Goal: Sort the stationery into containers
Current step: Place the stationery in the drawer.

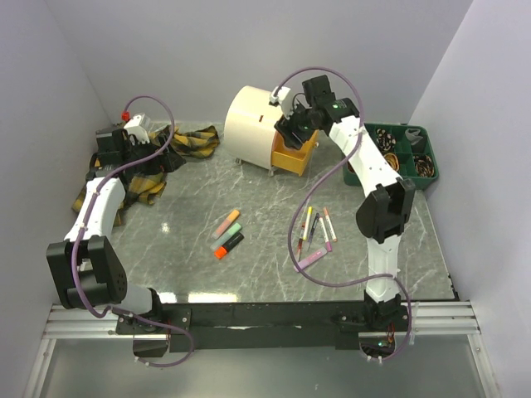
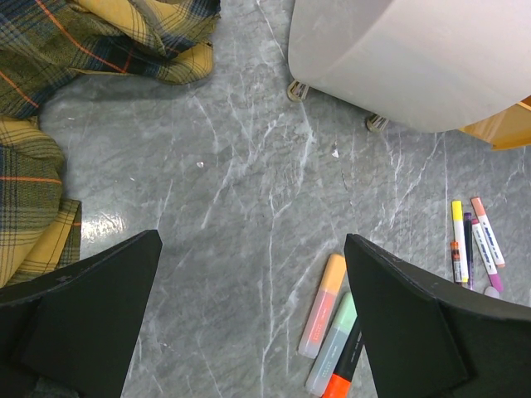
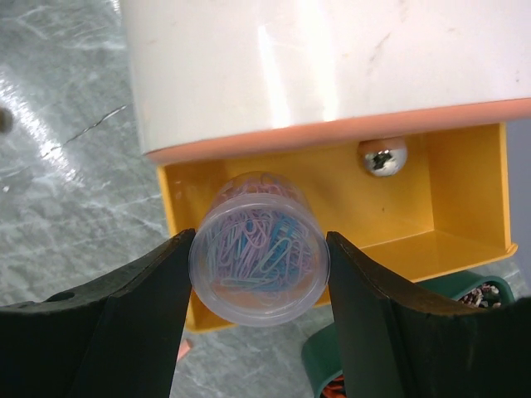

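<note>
The right end effector [image 3: 259, 282] pinches a small clear round tub of paper clips [image 3: 259, 259] between its two dark fingers [image 3: 141, 307], one pad pressed to each side of the tub. The tub sits directly over the open orange drawer [image 3: 448, 199], whose inside shows yellow-orange with a round, shiny silver object in it. The drawer stands pulled out from the base of the cream cylindrical cabinet [image 1: 250, 124], which rests on the grey marbled surface [image 1: 249, 191] near the back. Just right of the right arm lies the dark green tray [image 1: 412, 133], its compartments holding coiled bands and rings.

The left end effector [image 2: 249, 315] is spread wide and holds nothing; its two black fingers [image 2: 91, 298] frame bare marble. It hovers at the left rear, beside the rumpled yellow-black plaid cloth [image 1: 178, 145].

Mid-surface, a cluster of stubby highlighters lies side by side: orange highlighter [image 1: 227, 221], green highlighter [image 1: 228, 231] and black-and-red highlighter [image 1: 229, 245]. To their right, well apart from them, the thin pens form a loose group: a yellow pen [image 1: 306, 222], a dark purple pen [image 1: 313, 231], a red pen [image 1: 301, 236], a pink-and-white pen [image 1: 328, 228] and a pink marker [image 1: 310, 259] lying nearest the arms' bases.
</note>
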`<move>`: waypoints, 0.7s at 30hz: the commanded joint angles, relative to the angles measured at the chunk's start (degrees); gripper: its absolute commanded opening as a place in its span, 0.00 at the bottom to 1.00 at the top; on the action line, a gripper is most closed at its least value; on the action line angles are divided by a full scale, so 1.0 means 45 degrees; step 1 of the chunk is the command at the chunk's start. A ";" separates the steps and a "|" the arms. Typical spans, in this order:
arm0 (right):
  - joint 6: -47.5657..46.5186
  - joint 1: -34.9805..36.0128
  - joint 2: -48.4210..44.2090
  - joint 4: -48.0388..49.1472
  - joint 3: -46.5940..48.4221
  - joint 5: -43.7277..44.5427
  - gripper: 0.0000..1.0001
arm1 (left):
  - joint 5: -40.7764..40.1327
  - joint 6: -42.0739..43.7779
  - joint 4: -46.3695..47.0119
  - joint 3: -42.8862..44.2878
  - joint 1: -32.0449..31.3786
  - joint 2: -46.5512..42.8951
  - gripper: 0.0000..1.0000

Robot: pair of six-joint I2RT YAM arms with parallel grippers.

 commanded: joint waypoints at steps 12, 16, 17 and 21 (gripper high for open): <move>0.0592 -0.0065 0.1122 0.0496 0.1175 0.1450 0.35 | 0.0189 -0.0013 0.0462 -0.0013 0.0018 -0.0150 0.99; 0.0866 -0.0085 0.1435 0.0868 0.1331 0.1723 0.37 | 0.0189 -0.0033 0.0384 0.0065 0.0018 0.0006 0.99; 0.0886 -0.0104 0.1474 0.0946 0.1312 0.1801 0.37 | 0.0169 -0.0013 0.0345 0.0123 0.0018 0.0025 0.99; 0.1216 -0.0085 0.1397 0.1647 0.0960 0.1665 0.48 | 0.0266 -0.0072 0.0266 0.0221 0.0018 0.0220 1.00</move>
